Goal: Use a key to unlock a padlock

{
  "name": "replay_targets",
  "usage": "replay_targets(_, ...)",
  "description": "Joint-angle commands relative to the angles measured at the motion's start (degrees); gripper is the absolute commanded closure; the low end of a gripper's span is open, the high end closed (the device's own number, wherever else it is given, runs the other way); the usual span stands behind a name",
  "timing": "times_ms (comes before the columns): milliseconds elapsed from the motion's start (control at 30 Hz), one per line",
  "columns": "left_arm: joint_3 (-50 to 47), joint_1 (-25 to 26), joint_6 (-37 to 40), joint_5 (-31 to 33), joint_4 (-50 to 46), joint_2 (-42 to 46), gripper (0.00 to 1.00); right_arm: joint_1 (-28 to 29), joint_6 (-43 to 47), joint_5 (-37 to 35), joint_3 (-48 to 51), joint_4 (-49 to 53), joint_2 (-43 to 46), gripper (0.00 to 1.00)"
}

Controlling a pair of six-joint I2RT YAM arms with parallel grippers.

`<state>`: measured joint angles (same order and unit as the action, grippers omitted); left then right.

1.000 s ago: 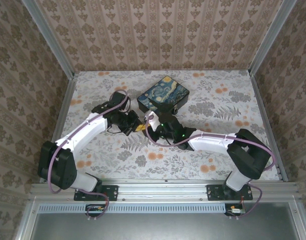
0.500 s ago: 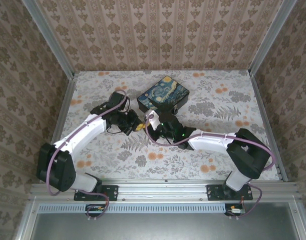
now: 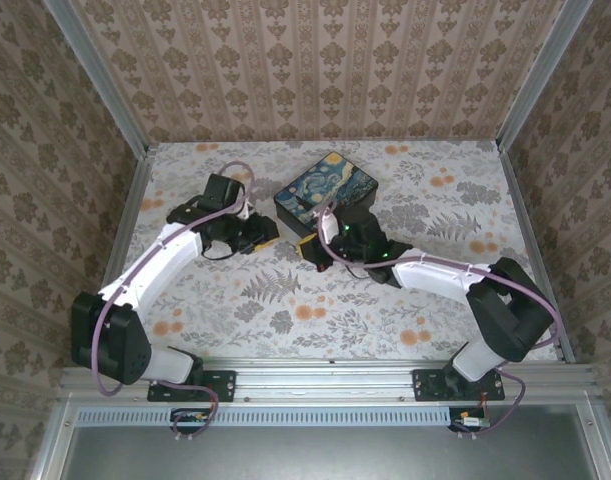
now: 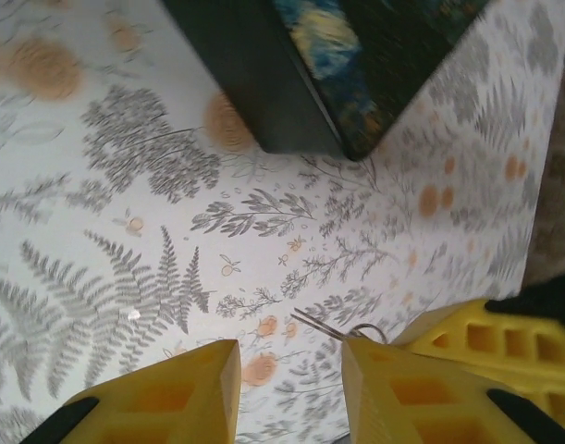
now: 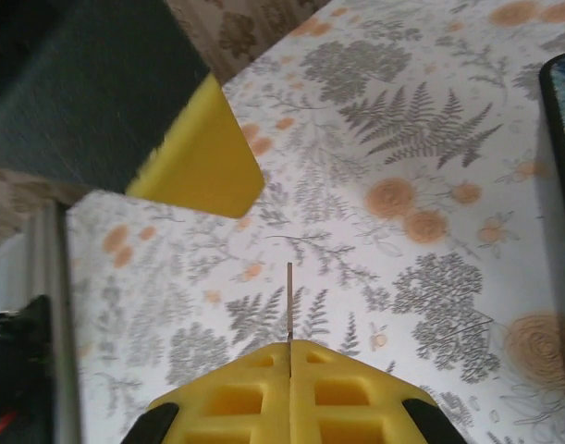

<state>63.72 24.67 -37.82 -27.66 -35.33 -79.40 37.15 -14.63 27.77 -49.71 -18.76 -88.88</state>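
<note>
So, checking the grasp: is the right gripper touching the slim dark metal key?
Touching: right wrist view shows the right gripper shut on the key.

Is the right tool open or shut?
Shut on the key: the right tool shows fingers pressed together, a thin metal blade sticking out between them.

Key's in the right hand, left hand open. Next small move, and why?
Probably move the open left hand to regrasp the key at the right fingertips. The right hand is shut on the key, its thin blade sticking out past the fingertips, while the left hand grips nothing.
</note>
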Motion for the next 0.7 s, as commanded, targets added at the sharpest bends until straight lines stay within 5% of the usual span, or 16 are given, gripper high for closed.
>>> replay_targets(0,-3.5,0.25,18.53,-5.55,6.73,4.76,0.66,-2.75,-6.58,14.9,-0.85,2.43,2.07,1.0)
replay_targets(167,-8.53,-1.33,21.94,-17.3,17.26,9.33,0.65,-4.92,-11.03,24.39,-2.54,4.77,2.42,1.0)
replay_targets(333,-8.96,-1.64,26.05,-26.35,16.26,8.41,0.65,-5.42,-11.47,27.49,-4.27,8.77,2.78,1.0)
replay_targets(667,-7.06,-2.63,31.77,-27.11,8.55,6.71,0.62,-5.91,-12.18,28.35,-3.75,8.36,3.82,1.0)
